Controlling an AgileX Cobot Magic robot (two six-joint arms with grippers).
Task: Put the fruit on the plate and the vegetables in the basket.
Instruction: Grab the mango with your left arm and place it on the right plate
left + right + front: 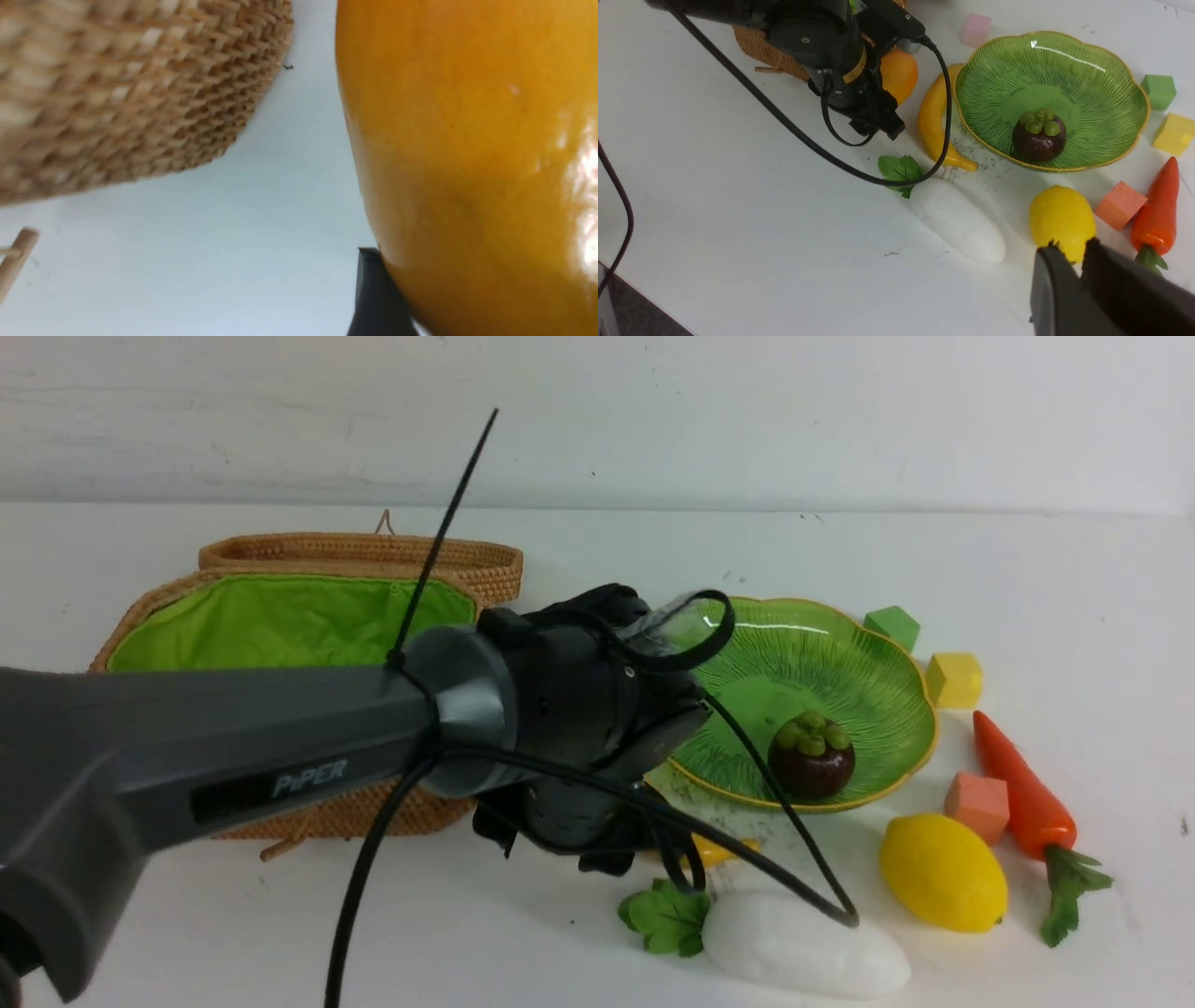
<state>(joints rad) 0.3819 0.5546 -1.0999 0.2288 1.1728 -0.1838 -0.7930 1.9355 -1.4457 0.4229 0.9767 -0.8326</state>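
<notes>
Mango (901,72) beside basket (761,46), left gripper (888,86) clamped on it: lift clear of banana (931,121), set low on plate (1101,84).

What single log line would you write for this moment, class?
left claw: at mango, grip unclear | right claw: part open, empty | plate: mangosteen only | banana, lemon: on table

counter (233,933): white | at left jaws: mango (900,74) | just beside left jaws: basket (140,93), banana (931,121) | near left jaws: plate (840,663), radish (803,943) | well apart, right of left jaws: lemon (943,873), carrot (1022,793), green cube (892,625), yellow cube (954,679), orange cube (977,805) | beyond left jaws: pink cube (976,29)
</notes>
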